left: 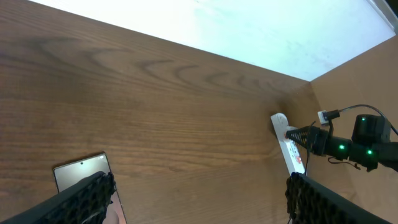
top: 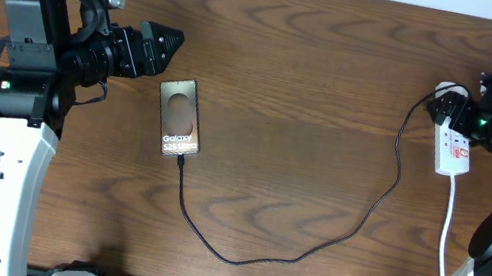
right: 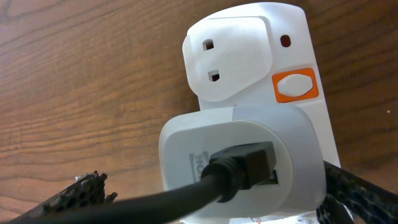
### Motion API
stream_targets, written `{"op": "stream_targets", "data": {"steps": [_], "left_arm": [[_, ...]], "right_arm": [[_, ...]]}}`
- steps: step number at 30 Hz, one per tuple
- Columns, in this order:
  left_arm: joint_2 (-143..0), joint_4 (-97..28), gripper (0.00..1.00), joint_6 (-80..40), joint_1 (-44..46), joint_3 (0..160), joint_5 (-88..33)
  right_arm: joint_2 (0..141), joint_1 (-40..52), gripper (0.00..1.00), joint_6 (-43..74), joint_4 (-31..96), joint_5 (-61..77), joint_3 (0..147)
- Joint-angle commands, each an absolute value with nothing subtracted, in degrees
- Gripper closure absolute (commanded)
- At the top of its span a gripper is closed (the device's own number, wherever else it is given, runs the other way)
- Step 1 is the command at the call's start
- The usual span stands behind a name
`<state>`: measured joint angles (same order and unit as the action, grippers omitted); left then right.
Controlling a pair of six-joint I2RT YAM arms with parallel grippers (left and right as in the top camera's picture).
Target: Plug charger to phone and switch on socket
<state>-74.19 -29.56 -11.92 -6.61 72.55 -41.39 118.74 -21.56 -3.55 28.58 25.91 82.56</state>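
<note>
Your right gripper [right: 214,190] hangs right over the socket [right: 249,37] with its fingers spread wide and nothing held. The white adapter [right: 242,155] and the thick black lead going into it sit directly between those fingers. Just past the adapter, towards the right-hand finger, is the orange switch [right: 295,85].

Your left gripper [left: 199,179] is also wide open and empty. The phone [top: 178,118] lies flat on the table near it, just off its left finger.

The charger [top: 307,252] runs in one loop from the socket end to the phone's near edge and appears to meet it there. You can probably treat the plugging as done, though the joint is too small to confirm. The step in hand looks like the switch.

For that, shift the right gripper forward and towards its right finger. Bring the fingers together or lead with one tip, then press down on the orange rocker. You can't tell whether it is on or off, or whether it serves the adapter's outlet. Keep clear of the lead so you don't drag the strip.
</note>
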Motion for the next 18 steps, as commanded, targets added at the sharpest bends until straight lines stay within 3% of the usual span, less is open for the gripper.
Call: {"op": "stream_targets", "data": {"steps": [1,18], "left_arm": [[-74.28,-29.56,0.1,-10.94,-6.83,72.75,-40.71],[-74.28,-29.56,0.1,-10.96,-6.83,72.75,-40.71]], "right_arm": [[122.23,-19.53,0.01,-1.32,31.73,31.77,81.73],[120.44,-20.86,0.01,-2.9,36.64,28.38,85.6]]}}
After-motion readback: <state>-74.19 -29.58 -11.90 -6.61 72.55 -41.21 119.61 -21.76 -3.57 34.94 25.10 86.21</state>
